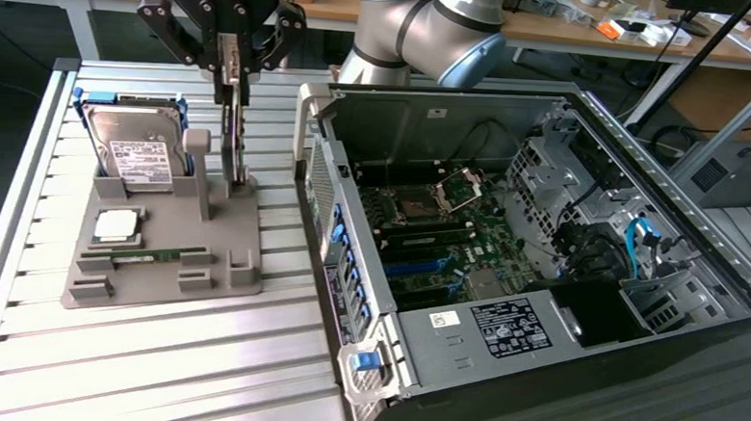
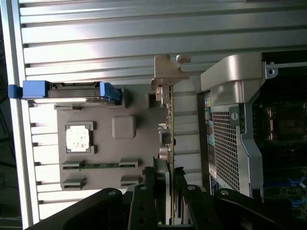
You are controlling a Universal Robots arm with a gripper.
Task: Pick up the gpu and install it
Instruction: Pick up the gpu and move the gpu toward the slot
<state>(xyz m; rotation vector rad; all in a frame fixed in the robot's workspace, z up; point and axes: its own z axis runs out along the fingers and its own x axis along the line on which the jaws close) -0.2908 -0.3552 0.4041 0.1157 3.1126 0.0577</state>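
The gripper (image 1: 233, 66) housing reads "ROBOTIQ".

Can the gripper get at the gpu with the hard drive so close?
Probably yes: the gripper appears closed on the upright gpu at its top edge, with the hard drive and computer case apart on either side.

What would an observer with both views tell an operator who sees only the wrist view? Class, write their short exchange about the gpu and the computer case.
Operator: I see the gpu edge-on. Is it out of its holder?
Observer: No; its lower edge sits in a slot of the grey holder, the tool at its top edge.
Operator: What else is inside the computer case?
Observer: A power supply with a black label, at the end nearest the exterior camera.
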